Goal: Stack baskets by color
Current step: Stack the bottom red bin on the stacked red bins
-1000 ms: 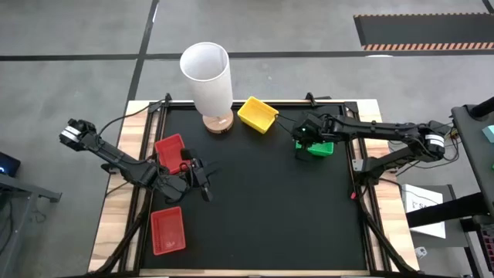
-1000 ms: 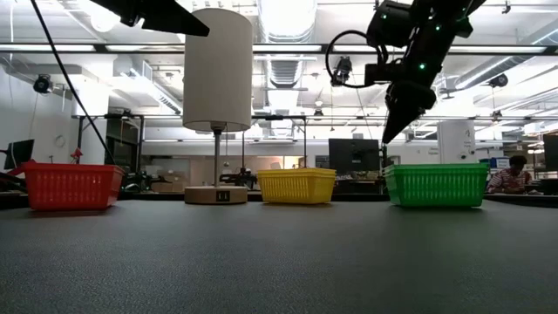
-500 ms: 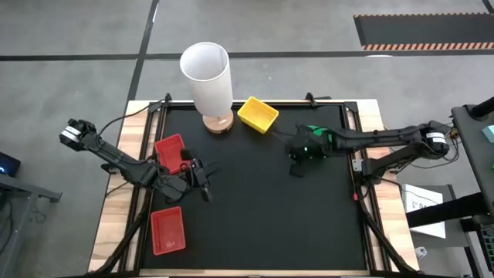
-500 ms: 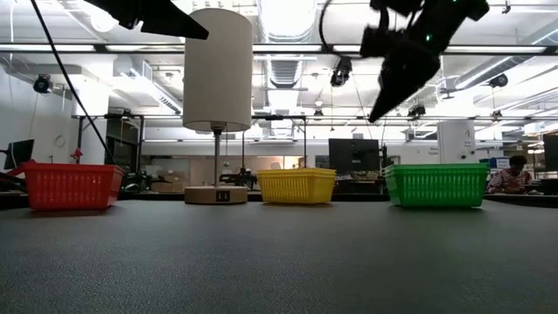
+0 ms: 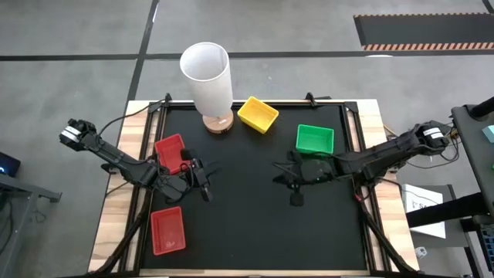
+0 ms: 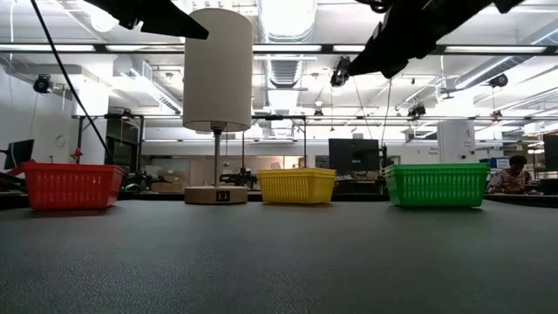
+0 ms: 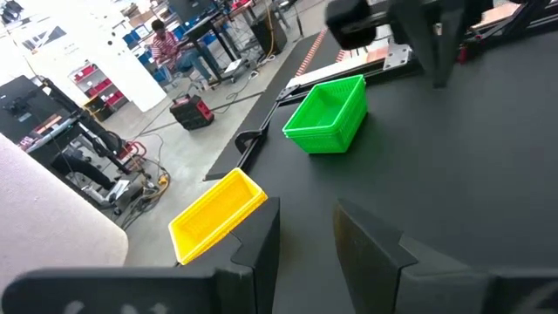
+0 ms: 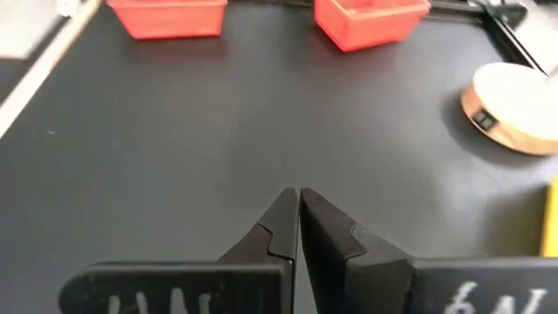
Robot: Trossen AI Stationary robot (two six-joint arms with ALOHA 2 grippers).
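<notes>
Four baskets rest bottom-down on the black mat: a green one (image 5: pixel 315 140) at the far right, a yellow one (image 5: pixel 257 114) at the far middle, and two red ones, one at the left (image 5: pixel 171 150) and one at the near left (image 5: pixel 167 230). My left gripper (image 5: pixel 205 179) hovers just right of the left red basket, open and empty; its fingertips (image 7: pixel 305 228) point toward the yellow basket (image 7: pixel 218 214) and the green basket (image 7: pixel 327 118). My right gripper (image 5: pixel 279 173) hangs shut and empty over the mat's middle (image 8: pixel 299 205), near of the green basket.
A tall white cylinder (image 5: pixel 207 76) on a round wooden base (image 8: pixel 514 109) stands at the far middle, left of the yellow basket. The mat has open room in its middle and on its near right. Wooden table edges frame the mat.
My right gripper, shut all along, has swung from above the green basket toward the table's near edge and a little left, out over the mat's middle, tipping from pointing steeply down to nearer level. The green basket has stayed in place.
</notes>
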